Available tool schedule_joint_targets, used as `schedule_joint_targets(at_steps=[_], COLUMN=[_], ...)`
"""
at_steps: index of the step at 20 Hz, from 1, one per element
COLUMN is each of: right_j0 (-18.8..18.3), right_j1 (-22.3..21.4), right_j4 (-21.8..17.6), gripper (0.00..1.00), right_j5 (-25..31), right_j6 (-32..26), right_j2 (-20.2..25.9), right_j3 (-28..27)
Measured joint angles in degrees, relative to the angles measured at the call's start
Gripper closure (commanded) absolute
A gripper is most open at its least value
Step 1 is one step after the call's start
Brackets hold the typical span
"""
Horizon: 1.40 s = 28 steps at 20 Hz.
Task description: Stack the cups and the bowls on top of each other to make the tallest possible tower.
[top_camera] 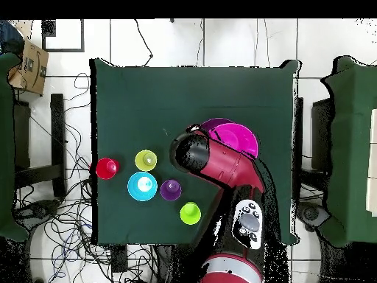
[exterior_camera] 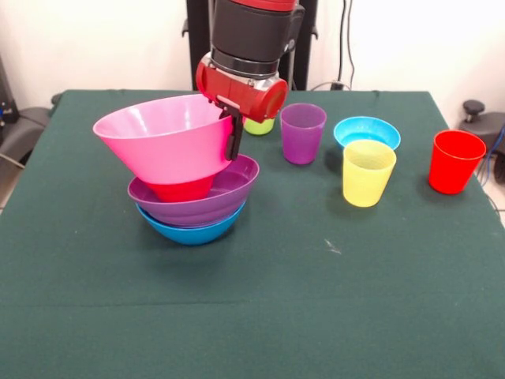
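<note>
Four cups counted: lime green, mostly hidden behind the gripper in the front view but plain in the overhead view; translucent purple; yellow; red. All upright on the green table, each standing apart from the others.

Five bowls made out for certain: very large pink, large purple, medium blue, a small red one wedged under the pink, and the light blue standing alone just behind the yellow cup. No orange bowl made out in either view.

Tower found left of centre in the front view: blue bowl at the base, purple nested in it, red piece inside that, pink on top and tilted, rim higher on the arm's side. Seen from overhead only as a crescent of pink and purple, the rest covered by the arm.

Gripper lowered at the pink bowl's right rim, one dark finger lying against the outside wall. Other finger hidden behind the bowl; looked clamped on the rim, pink bowl held between the fingers.
</note>
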Motion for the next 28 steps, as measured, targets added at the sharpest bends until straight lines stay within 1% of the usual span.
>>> schedule_joint_targets(at_steps=[12, 20, 28], right_j0=[0.30, 1.63, 2.78], right_j1=[0.03, -0.11, -0.58], right_j4=[0.39, 0.39, 0.39], gripper=[1.00, 1.00, 1.00], right_j5=[0.00, 0.02, 1.94], right_j6=[0.00, 0.00, 0.00], right_j2=[-0.39, -0.96, -1.09], right_j3=[0.13, 0.48, 0.54])
